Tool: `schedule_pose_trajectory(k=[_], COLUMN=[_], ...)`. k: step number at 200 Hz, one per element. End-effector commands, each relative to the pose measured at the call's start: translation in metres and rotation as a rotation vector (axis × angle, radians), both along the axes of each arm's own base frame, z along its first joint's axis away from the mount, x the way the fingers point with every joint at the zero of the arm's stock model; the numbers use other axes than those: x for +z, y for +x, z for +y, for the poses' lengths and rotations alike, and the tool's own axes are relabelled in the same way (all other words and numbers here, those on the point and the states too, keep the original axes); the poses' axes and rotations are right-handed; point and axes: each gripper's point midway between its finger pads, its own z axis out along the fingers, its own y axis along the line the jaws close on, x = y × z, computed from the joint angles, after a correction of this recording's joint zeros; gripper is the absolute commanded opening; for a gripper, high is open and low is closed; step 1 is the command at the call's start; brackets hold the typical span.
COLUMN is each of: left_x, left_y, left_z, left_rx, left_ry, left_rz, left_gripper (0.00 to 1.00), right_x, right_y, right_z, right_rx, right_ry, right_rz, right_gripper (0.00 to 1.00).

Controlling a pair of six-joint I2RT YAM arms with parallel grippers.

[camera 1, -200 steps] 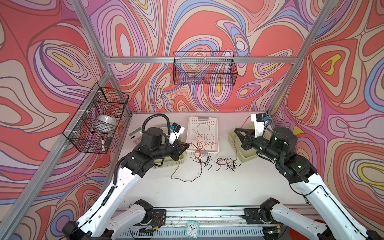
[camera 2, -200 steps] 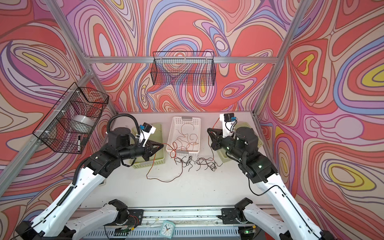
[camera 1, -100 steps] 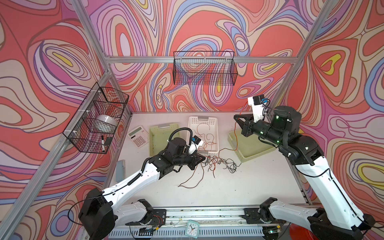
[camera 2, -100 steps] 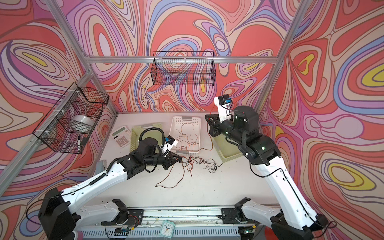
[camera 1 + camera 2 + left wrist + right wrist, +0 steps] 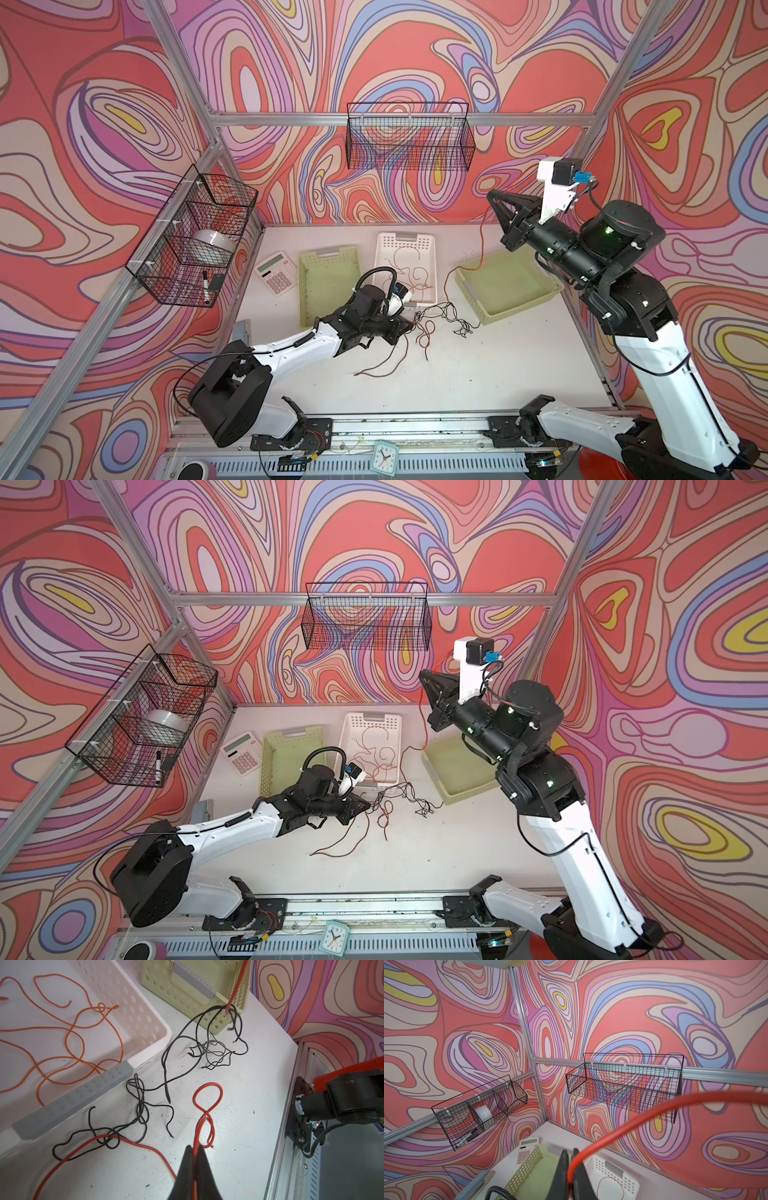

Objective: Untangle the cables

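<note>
Left tool [image 5: 195, 1154] is down low near the centre of the white worktop [image 5: 478, 374], its two dark fingers [image 5: 185, 1172] pressed together on a thin red cable [image 5: 207, 1093] that curls into a figure-eight loop just ahead of the tips, its other run sweeping off toward six o'clock. Up at two o'clock the right tool [image 5: 571, 1160] rides high above the worktop, also clamped, pinching a second red strand [image 5: 643, 1113]. In a top view that strand hangs down past the pale green perforated plastic tray [image 5: 519, 305], and in the left wrist view its lower end dives into loops of the thin black cables [image 5: 139, 1095] at the tray's corner. Whether both tools hold one and the same cable, I cannot tell. Now the score: the thin orange cables [image 5: 101, 1007] lie by themselves inside the white perforated plastic basket [image 5: 406, 241] at twelve o'clock, clear of the heap, though one crossing looks like a loose knot. The narrow pale green perforated basket [image 5: 328, 252] at ten o'clock is empty, and so is the tray. The black ones sit just in front of the white basket in two or three snarls, with red threaded through one of them. My read: orange is largely sorted, red is the one in hand, and black is hardly started, so well under half done.
</note>
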Motion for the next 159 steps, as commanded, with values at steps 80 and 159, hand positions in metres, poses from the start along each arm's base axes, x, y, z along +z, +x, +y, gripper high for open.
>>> schedule_pose_trajectory(k=[80, 159], left_x=[0.036, 0.057], left_y=[0.003, 0.003], left_z=[-0.032, -0.080], left_rx=[-0.054, -0.202], left_ry=[-0.056, -0.067], left_rz=[-0.121, -0.202], left_gripper=[0.02, 0.52], right_x=[0.029, 0.009], right_y=[-0.038, -0.043], right_z=[-0.006, 0.015], right_rx=[0.105, 0.256], right_ry=[0.211, 0.230], right_rz=[-0.239, -0.138], right_gripper=[0.00, 0.00])
